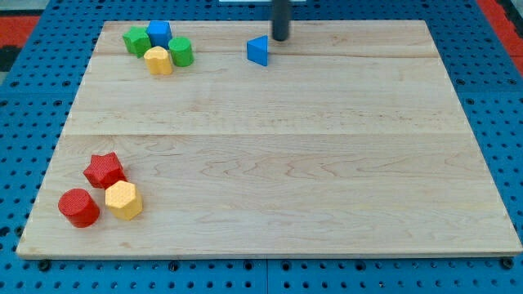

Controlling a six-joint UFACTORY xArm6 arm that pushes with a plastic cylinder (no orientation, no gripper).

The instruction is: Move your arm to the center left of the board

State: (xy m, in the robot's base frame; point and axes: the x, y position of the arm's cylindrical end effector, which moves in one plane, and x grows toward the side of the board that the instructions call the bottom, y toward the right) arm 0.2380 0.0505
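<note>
My tip (280,38) touches the board near the view's top edge, a little right of centre. A blue triangular block (258,50) lies just to its lower left, close but apart. At the top left sits a cluster: a green block (136,40), a blue block (159,33), a green cylinder (181,51) and a yellow block (158,60). At the bottom left lie a red star-shaped block (104,170), a red cylinder (78,207) and a yellow hexagonal block (123,200).
The wooden board (327,163) rests on a blue perforated table (498,122). A red surface (20,24) shows at the top left corner and another at the top right.
</note>
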